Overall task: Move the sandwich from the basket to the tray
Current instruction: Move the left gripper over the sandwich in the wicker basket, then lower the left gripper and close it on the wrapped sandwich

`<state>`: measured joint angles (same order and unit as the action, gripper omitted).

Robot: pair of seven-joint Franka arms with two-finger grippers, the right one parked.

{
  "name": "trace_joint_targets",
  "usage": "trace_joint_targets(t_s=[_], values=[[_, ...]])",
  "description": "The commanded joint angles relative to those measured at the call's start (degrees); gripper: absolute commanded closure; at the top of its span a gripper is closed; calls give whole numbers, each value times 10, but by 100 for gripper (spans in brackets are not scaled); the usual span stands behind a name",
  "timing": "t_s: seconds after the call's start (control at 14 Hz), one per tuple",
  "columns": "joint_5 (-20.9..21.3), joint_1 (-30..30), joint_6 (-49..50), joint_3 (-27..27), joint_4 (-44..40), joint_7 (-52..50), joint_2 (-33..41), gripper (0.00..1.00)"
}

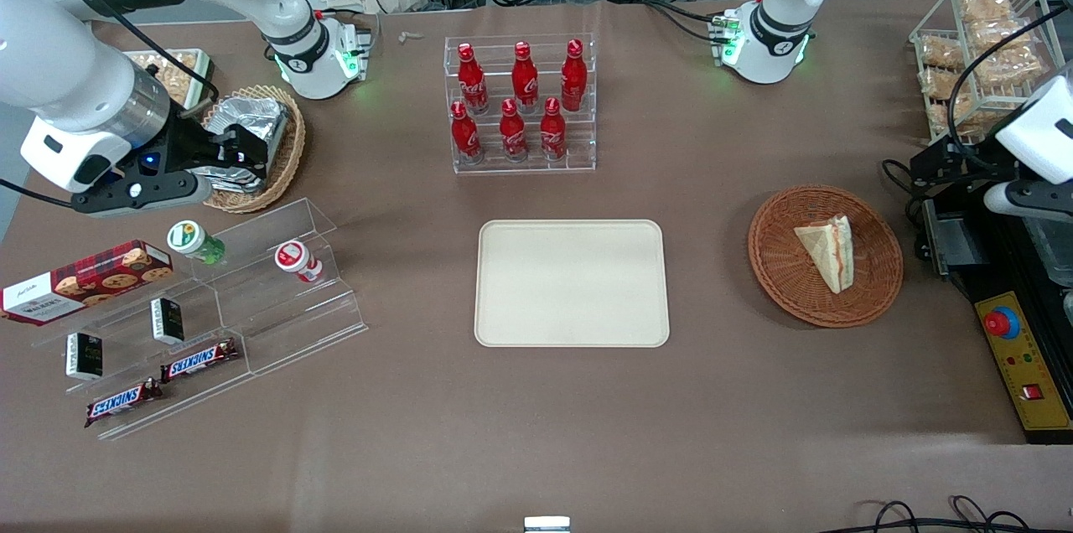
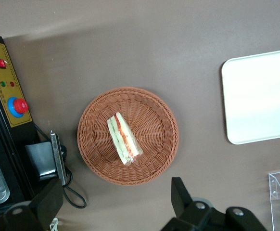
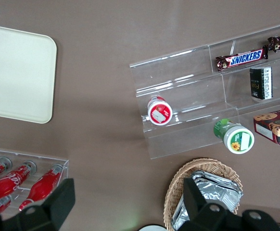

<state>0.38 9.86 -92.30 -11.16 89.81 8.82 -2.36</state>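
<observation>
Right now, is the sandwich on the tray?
No, the sandwich lies in the basket; the tray holds nothing, and the open tool hovers above the basket.

I count one sandwich (image 1: 826, 252) in one basket (image 1: 780, 282), and one tray (image 1: 572, 282) on the table (image 1: 503, 432). My one hand (image 2: 116, 204) hangs high over the basket, fingers apart. There are six cola bottles (image 1: 524, 74) in one clear rack (image 1: 587, 160), two Snickers bars (image 1: 199, 360), two small dark boxes (image 1: 167, 320), two capped cups (image 1: 298, 260), one cookie box (image 1: 84, 280), and one tan basket (image 1: 281, 168) of foil packets.
</observation>
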Motion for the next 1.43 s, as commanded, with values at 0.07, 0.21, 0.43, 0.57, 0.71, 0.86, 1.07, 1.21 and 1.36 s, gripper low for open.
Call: trace_joint_targets(t_s=[0.07,0.21,0.43,0.57,0.71,0.86,1.07,1.21,1.36], values=[[-8,-7,20,5,-28,-23,-12,0],[-8,-6,23,5,-28,-25,-12,0],[-22,-7,42,5,-8,-117,-11,0],[-21,-9,38,3,36,-165,3,0],[-23,-9,-10,3,113,-177,41,0],[-21,-9,-105,3,219,-208,83,0],[-11,-9,-210,-7,317,-324,82,0],[-9,-8,-300,-8,385,-357,80,0],[18,-5,-333,-7,402,-371,48,0]])
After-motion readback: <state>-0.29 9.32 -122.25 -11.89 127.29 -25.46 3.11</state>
